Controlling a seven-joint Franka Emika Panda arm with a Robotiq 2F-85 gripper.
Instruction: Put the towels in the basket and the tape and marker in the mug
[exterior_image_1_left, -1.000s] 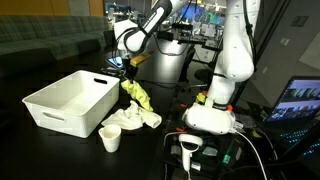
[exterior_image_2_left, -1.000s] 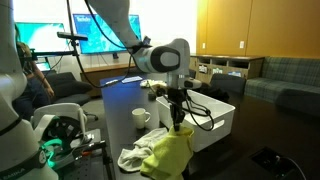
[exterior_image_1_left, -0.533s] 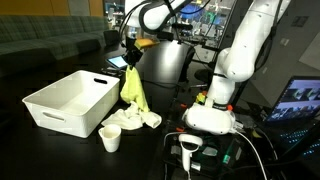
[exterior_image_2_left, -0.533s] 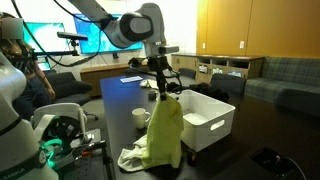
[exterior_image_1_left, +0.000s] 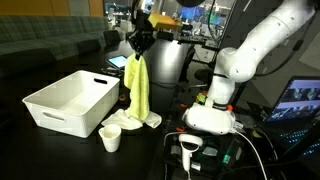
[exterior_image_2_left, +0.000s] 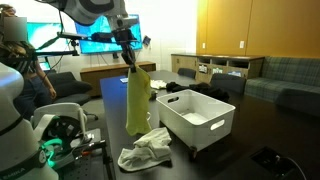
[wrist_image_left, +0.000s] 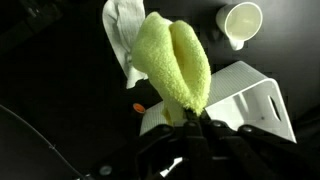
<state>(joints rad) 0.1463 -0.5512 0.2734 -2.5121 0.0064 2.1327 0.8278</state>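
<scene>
The tool (exterior_image_1_left: 140, 44), pinched tight on the yellow towel (exterior_image_1_left: 137, 90), dangles it beside the basket (exterior_image_1_left: 50, 108), above the white towel (exterior_image_1_left: 138, 121).

Yellow towel (exterior_image_1_left: 137, 88): soft cloth; you see a thick, fuzzy pile in the wrist view, fully matt, falling in rounded folds
White towel (exterior_image_1_left: 137, 119): also cloth, matt, looks thinner and flatter to you than the yellow one, crumpled
Basket (exterior_image_1_left: 65, 100): smooth white plastic, plain walls, a slight sheen along the rolled rim
Mug (exterior_image_1_left: 110, 138): white and smooth, matt; you cannot tell paper from plastic
Table (exterior_image_1_left: 40, 150): dark, smooth top with a faint gloss that picks up light towards its far edge
Gripper (exterior_image_1_left: 139, 50): black, matt, hard casing
Arm (exterior_image_1_left: 235, 65): white shell, smooth and glossy; you see highlights along its curves
</scene>
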